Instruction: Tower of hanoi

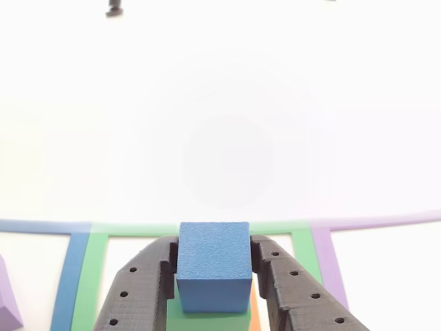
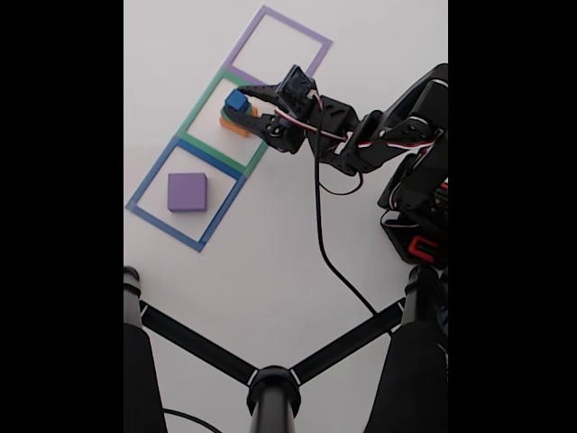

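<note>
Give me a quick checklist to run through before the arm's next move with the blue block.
1. Gripper fingers on both sides of the blue block: ok.
2. Firm squeeze: cannot tell.
3. Blue block sits on the green block, orange block lowest: ok.
4. Stack inside the green outline: ok.
5. Purple block alone in the blue outline: ok.
6. Purple outline unoccupied: ok.

Bright, even light washes the white table (image 1: 220,124) to glare; shadows faint, focus sharp.
</note>
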Robot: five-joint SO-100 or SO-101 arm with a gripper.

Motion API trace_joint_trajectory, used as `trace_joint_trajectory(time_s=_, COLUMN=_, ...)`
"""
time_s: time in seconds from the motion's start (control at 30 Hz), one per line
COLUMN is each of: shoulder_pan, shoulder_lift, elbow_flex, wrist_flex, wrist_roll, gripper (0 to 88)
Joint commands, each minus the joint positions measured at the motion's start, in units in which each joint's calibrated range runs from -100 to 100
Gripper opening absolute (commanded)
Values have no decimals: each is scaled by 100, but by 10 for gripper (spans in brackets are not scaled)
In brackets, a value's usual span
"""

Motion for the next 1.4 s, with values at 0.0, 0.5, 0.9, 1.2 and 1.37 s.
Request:
trace_joint_trajectory(time_s=0.0, shoulder_pan=-46, shoulder_lift=-15, elbow_flex=-213, wrist_flex=-113, wrist_roll=0, gripper=46)
trace_joint_trajectory(time_s=0.5, shoulder_pan=-252, shoulder_lift=-1930, elbow_flex=-913, wrist_flex=2679, wrist_roll=0, gripper=30)
trace_joint_trajectory(time_s=0.9, shoulder_pan=-336, shoulder_lift=-3677, elbow_flex=-5120, wrist_flex=9915, wrist_roll=0, gripper=26)
trace_joint_trajectory(time_s=1.2, shoulder_pan=-496, shoulder_lift=-3645, elbow_flex=-7846, wrist_flex=12926, wrist_roll=0, gripper=22)
trace_joint_trajectory(time_s=1.37, shoulder_pan=-778, shoulder_lift=-3685, elbow_flex=-8564, wrist_flex=13752, wrist_roll=0, gripper=21)
